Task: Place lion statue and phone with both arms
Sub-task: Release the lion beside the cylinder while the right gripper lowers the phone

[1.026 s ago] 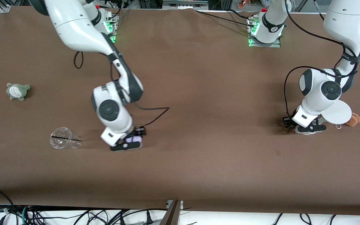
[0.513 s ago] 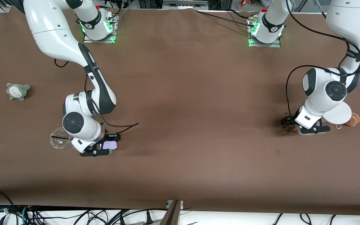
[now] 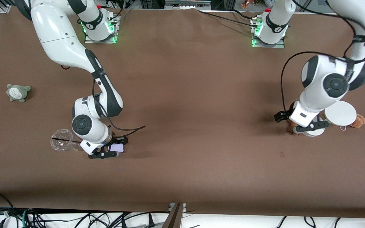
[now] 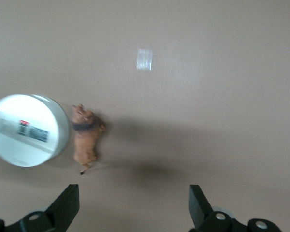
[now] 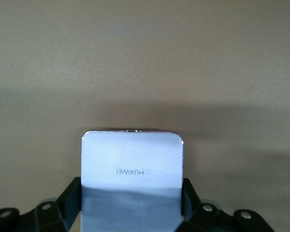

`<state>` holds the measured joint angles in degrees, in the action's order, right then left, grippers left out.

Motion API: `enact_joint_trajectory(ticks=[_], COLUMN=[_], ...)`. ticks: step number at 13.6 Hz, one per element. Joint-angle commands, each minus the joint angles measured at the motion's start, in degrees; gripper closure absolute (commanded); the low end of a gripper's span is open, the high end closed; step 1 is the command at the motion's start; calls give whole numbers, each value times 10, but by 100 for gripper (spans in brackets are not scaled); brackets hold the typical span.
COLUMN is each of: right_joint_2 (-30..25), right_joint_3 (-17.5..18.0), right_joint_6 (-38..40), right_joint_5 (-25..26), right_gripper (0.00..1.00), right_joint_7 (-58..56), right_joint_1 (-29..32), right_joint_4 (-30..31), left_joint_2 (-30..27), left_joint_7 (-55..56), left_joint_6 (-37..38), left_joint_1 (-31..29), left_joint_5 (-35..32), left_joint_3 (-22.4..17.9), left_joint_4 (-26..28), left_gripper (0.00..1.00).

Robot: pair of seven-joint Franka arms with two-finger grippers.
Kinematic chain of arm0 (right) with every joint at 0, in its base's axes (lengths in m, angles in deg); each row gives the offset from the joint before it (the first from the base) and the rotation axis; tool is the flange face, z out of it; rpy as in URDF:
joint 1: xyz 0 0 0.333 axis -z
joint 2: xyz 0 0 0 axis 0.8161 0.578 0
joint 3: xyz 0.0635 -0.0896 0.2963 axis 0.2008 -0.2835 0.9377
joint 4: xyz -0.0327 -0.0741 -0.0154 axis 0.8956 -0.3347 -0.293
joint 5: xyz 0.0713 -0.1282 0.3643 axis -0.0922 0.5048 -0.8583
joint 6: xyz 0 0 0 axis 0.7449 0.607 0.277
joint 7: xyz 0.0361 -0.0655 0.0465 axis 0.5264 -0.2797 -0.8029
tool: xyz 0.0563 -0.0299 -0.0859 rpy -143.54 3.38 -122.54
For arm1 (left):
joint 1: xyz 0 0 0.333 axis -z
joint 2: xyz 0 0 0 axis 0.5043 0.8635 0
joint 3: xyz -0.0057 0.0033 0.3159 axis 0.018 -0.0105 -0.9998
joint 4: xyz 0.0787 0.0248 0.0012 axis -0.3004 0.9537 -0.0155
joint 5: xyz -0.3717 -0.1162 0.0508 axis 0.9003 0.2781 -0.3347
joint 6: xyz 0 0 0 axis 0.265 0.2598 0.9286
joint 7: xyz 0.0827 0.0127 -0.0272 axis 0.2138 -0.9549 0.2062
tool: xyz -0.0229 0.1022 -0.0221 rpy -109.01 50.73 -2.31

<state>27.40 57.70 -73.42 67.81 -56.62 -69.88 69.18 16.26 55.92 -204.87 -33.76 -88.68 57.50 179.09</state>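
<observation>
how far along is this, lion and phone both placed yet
Half done, it seems. The lion statue lies on the table beside the white stand, and the left gripper is open above it with nothing between its fingers. The phone is in hand: the right gripper is shut on it, low over the table beside the clear cup. Left: set the phone down and release.
</observation>
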Motion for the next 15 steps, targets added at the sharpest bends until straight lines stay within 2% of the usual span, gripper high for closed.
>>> enact_joint_trajectory(ticks=[1, 5, 8, 9, 11, 12, 15], right_joint_2=[-10, -32, -100, -128, -186, -219, -301], right_joint_3=[3, 3, 4, 5, 5, 5, 6], right_joint_6=[-3, 21, 88, 122, 194, 209, 266], right_joint_5=[-7, -4, -5, -5, -8, -8, -7], right_gripper=[2, 1, 0, 0, 0, 0, 0], right_joint_7=[-6, -12, -6, -4, 0, 1, -3], right_joint_1=[2, -2, -3, -3, -3, -3, -3], right_joint_4=[2, 1, 11, 15, 20, 35, 64], left_joint_2=[-16, -64, -72, -72, -82, -92, -104], left_joint_7=[-19, -69, -110, -137, -200, -200, -158], left_joint_6=[65, 148, 262, 272, 286, 300, 322], left_joint_1=[-2, -9, -8, -8, -7, -4, 23], left_joint_5=[8, 14, 46, 49, 100, 113, 108], left_joint_3=[-6, -23, -44, -61, -120, -134, -130], left_joint_4=[-71, -107, -190, -204, -214, -210, -213], left_gripper=[0, 0, 0, 0, 0, 0, 0])
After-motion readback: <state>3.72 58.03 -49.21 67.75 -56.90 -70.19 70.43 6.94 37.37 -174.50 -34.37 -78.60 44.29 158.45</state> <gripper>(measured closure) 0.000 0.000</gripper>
